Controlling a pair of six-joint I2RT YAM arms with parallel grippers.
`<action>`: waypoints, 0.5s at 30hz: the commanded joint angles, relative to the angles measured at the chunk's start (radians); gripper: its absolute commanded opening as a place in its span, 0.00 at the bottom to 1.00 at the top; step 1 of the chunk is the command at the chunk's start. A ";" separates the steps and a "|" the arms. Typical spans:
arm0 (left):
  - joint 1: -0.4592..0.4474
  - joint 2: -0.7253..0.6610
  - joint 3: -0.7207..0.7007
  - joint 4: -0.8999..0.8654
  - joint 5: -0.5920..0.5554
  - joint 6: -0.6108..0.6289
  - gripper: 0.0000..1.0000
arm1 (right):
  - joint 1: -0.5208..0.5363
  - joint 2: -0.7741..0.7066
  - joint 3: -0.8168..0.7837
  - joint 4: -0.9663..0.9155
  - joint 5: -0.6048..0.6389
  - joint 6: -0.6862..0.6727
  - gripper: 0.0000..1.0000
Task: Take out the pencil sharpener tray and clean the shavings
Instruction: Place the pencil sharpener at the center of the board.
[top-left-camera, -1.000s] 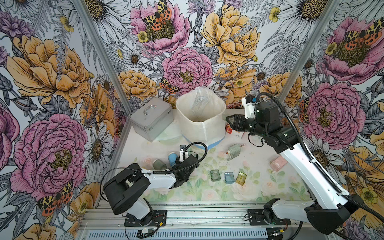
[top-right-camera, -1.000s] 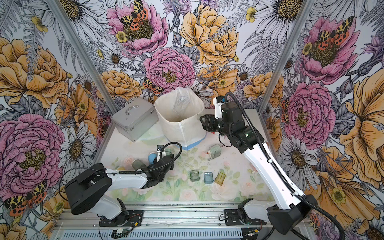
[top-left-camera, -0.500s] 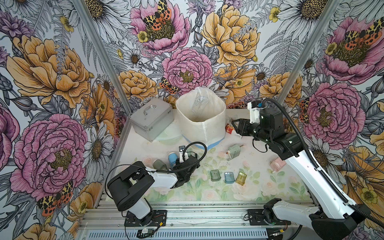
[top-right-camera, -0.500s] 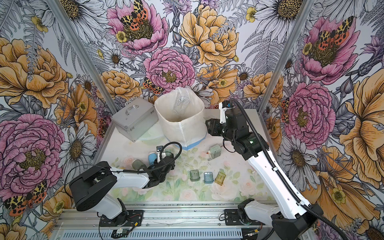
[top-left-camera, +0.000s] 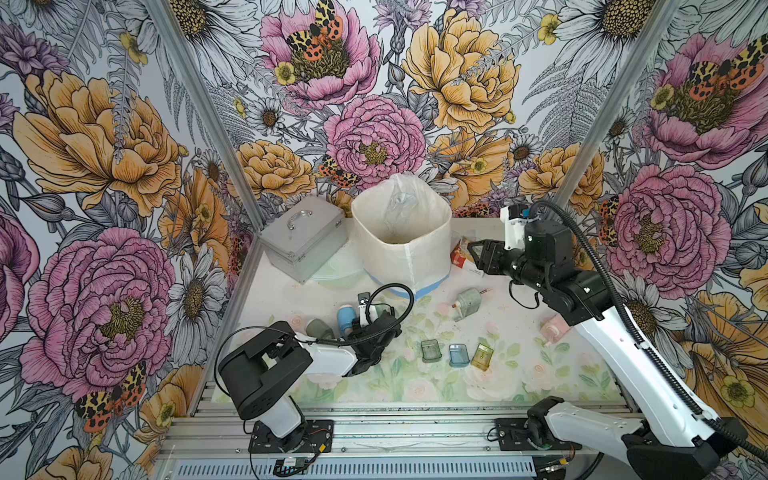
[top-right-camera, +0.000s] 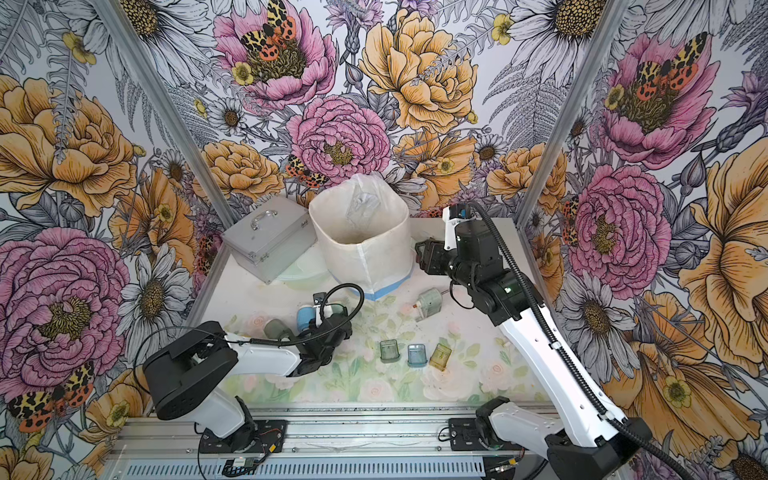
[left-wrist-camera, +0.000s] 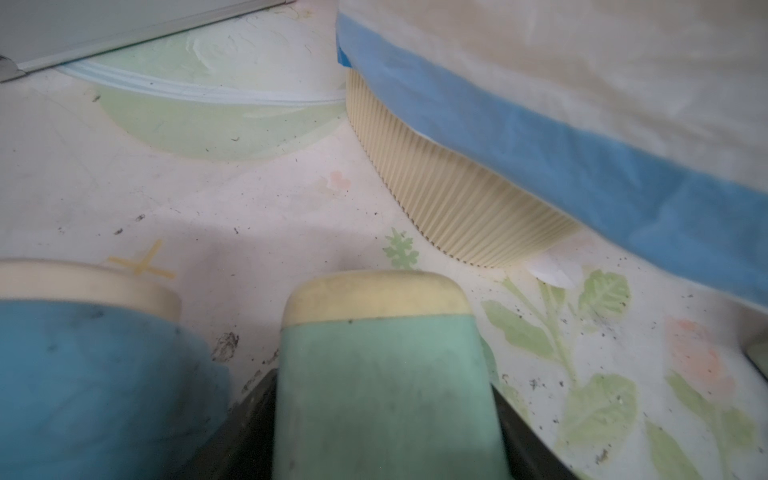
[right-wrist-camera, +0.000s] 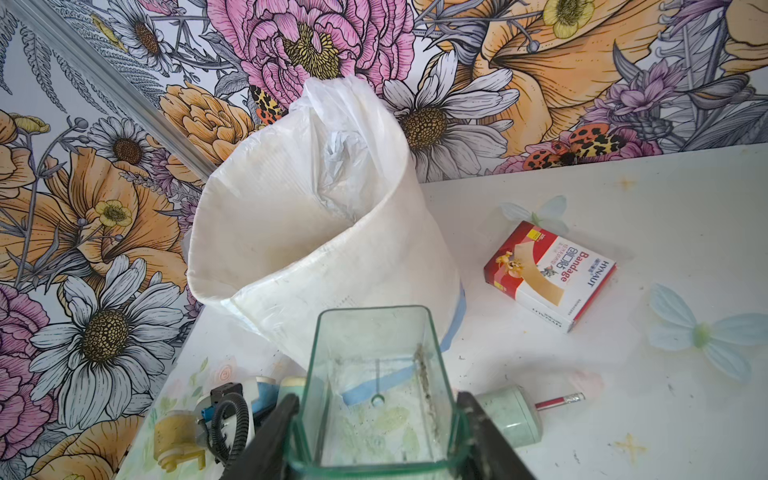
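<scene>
My right gripper (right-wrist-camera: 378, 405) is shut on a clear greenish tray (right-wrist-camera: 374, 386), one finger on each long side. A thin dark line of shavings (right-wrist-camera: 426, 382) lies along one inner edge. In a top view that gripper (top-left-camera: 476, 251) hangs beside the white bag-lined bin (top-left-camera: 405, 257), just off its rim. Low on the table, my left gripper (left-wrist-camera: 382, 386) is part open around a mint-green pencil sharpener (left-wrist-camera: 382, 365) with a cream end, its dark fingers (left-wrist-camera: 257, 399) on either side of it. More dark shavings (left-wrist-camera: 536, 382) are scattered over the tabletop.
A blue sharpener (top-left-camera: 345, 318) and a grey-green one (top-left-camera: 318, 328) lie by my left gripper. Three small trays (top-left-camera: 458, 355) sit mid-table. Around them are a sharpener with a pencil in it (top-left-camera: 467, 301), a pink sharpener (top-left-camera: 555, 328), a metal case (top-left-camera: 303, 237) and a bandage box (right-wrist-camera: 548, 274).
My right arm has drawn back a little to the right and down from the bin with the tray still held. The left arm's base link has shifted slightly; its gripper stays in place.
</scene>
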 joint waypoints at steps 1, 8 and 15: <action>-0.010 0.011 0.020 -0.004 -0.006 -0.015 0.68 | -0.010 -0.032 -0.016 0.004 0.027 -0.009 0.34; -0.056 -0.004 0.032 -0.006 -0.051 0.025 0.68 | -0.017 -0.049 -0.087 0.002 0.040 -0.001 0.35; -0.073 -0.033 0.023 -0.016 -0.076 0.029 0.68 | -0.023 -0.072 -0.177 0.000 0.080 0.030 0.34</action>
